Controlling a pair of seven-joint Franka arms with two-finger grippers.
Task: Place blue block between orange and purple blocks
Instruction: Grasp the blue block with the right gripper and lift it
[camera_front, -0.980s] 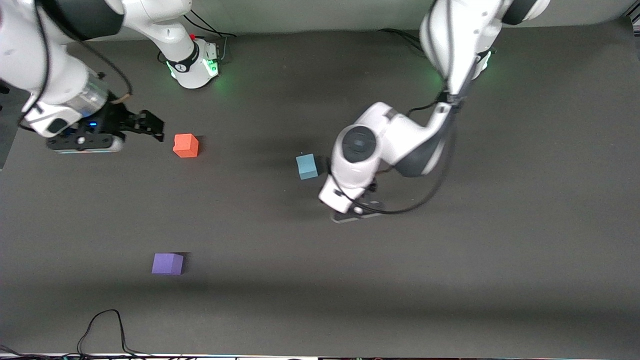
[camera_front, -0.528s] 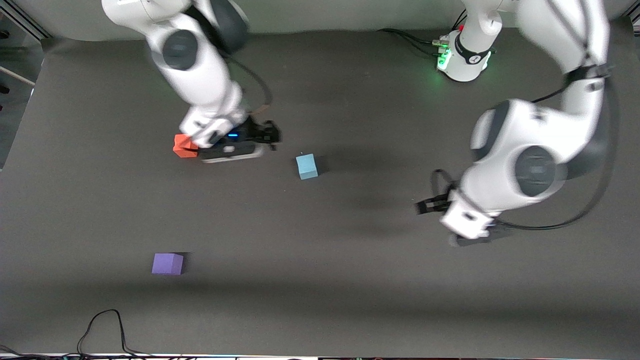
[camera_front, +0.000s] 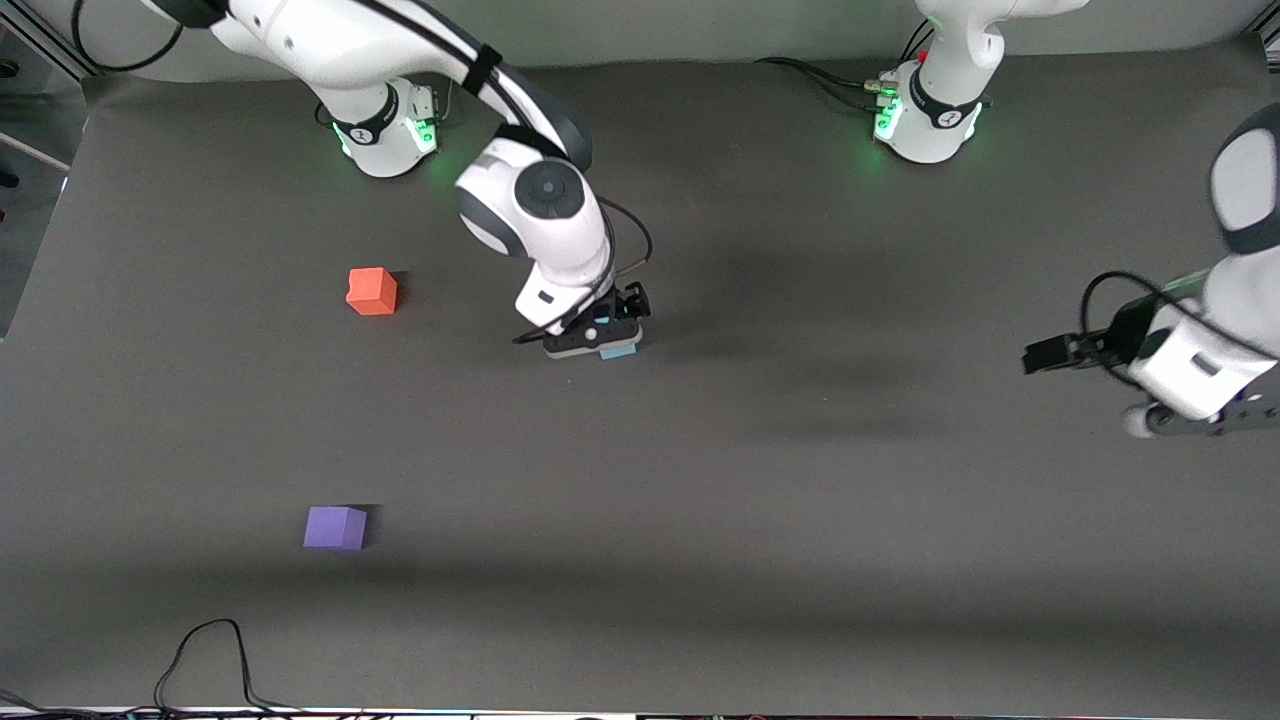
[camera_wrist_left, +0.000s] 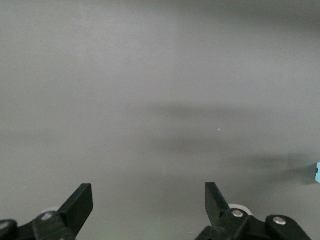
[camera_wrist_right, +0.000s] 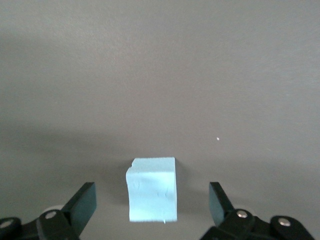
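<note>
Your right gripper (camera_wrist_right: 150, 210) hangs wide open over the blue block (camera_wrist_right: 152, 190), mid-table. Lower it and squeeze, then carry it between the orange block (camera_front: 371, 291) and purple block (camera_front: 335, 527). Your left gripper (camera_wrist_left: 149, 207) waits, open and empty.

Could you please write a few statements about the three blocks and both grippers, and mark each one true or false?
1. The right gripper is open with the blue block between its fingers. True.
2. The blue block already sits between the orange block and the purple block. False: it lies apart, toward the left arm's end.
3. The left gripper holds the purple block. False: it is open and empty.
4. The purple block lies nearer the front camera than the orange block. True.
</note>
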